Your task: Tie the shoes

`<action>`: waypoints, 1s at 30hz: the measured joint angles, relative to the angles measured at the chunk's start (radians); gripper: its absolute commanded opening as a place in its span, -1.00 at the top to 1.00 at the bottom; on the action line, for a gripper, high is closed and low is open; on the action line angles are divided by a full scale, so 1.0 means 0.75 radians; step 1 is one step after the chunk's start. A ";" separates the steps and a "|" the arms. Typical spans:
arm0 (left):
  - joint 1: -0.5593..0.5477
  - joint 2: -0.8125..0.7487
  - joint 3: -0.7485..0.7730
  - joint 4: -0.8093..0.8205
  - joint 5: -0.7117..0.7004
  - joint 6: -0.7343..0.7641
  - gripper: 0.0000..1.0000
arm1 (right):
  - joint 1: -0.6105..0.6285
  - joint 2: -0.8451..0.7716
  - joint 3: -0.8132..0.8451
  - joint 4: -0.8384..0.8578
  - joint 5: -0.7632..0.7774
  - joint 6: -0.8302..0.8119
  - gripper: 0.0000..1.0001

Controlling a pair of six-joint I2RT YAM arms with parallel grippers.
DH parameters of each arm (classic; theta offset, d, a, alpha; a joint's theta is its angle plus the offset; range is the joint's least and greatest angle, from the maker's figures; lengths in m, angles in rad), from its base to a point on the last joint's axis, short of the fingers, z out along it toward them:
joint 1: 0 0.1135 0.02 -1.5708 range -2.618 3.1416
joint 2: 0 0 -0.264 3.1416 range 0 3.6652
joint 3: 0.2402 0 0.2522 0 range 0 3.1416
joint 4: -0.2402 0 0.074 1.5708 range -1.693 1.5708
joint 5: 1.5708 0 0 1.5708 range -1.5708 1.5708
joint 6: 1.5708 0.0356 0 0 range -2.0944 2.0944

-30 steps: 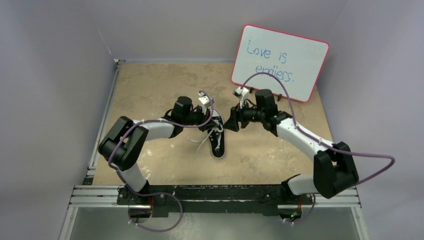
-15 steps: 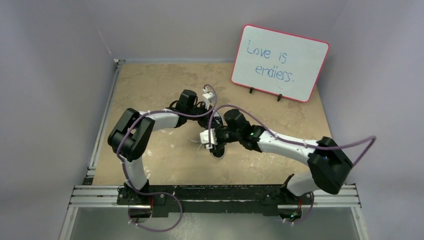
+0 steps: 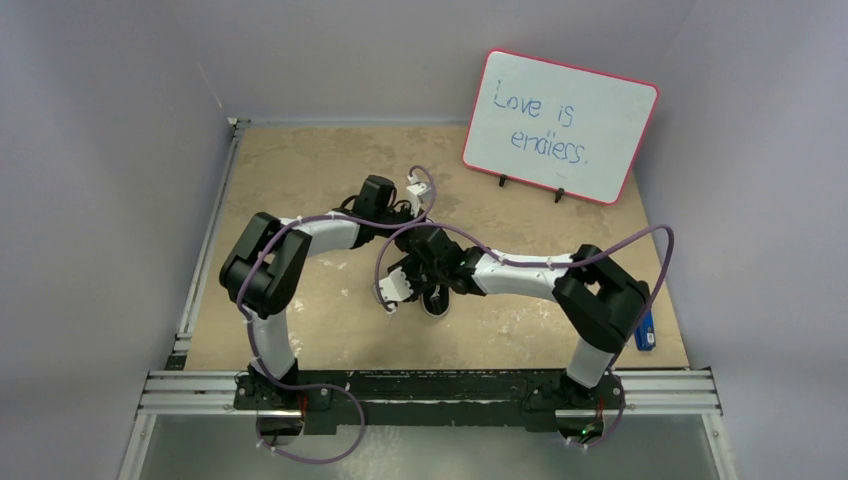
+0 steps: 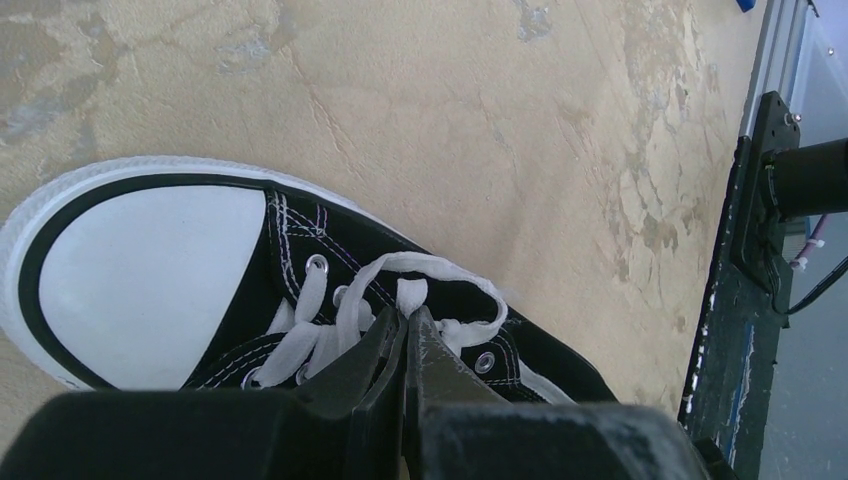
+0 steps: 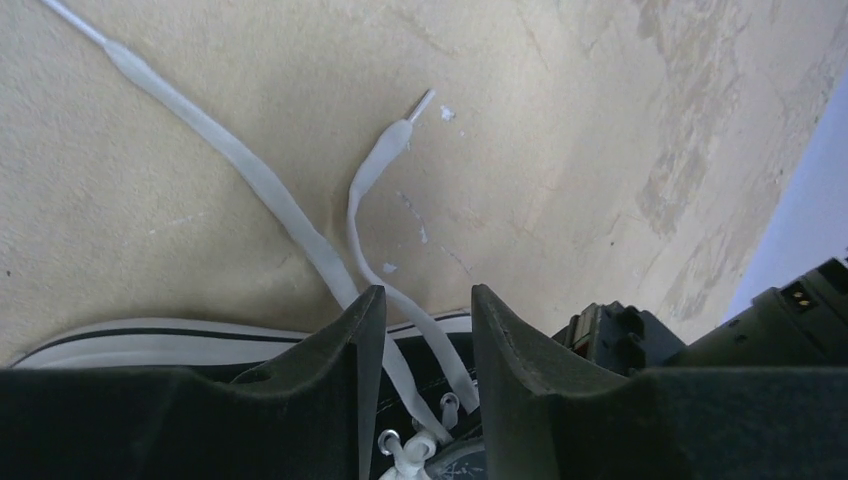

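Clamped tight on the laces (image 4: pixel 430 263) with the left gripper (image 4: pixel 405 325), sneaker (image 4: pixel 150 260) mid-frame in the top view. Just swung the right gripper (image 5: pixel 425 300) in from upper right, part open over both loose ends. Probably grabbing one next.

white arm links (image 3: pixel 325 232), black joints (image 3: pixel 268 268), looping purple cables (image 3: pixel 640 231)
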 measured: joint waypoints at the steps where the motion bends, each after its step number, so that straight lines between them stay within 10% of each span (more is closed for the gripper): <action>1: 0.004 0.000 0.000 -0.001 0.001 0.001 1.00 | 0.001 0.005 0.002 -0.008 0.009 -0.017 0.20; 16: 0.027 0.006 0.005 0.005 0.004 -0.002 1.00 | 0.012 0.124 0.068 -0.059 0.084 -0.111 0.13; 19: 0.032 0.007 0.005 0.008 0.005 -0.002 1.00 | 0.025 0.162 0.094 -0.056 0.084 -0.113 0.33; 21: 0.030 0.007 0.005 0.006 0.011 -0.003 1.00 | 0.028 0.178 0.101 -0.053 0.074 -0.115 0.98; 30: 0.029 0.007 0.004 0.003 0.013 -0.008 1.00 | 0.025 0.013 0.086 -0.077 -0.099 0.154 1.00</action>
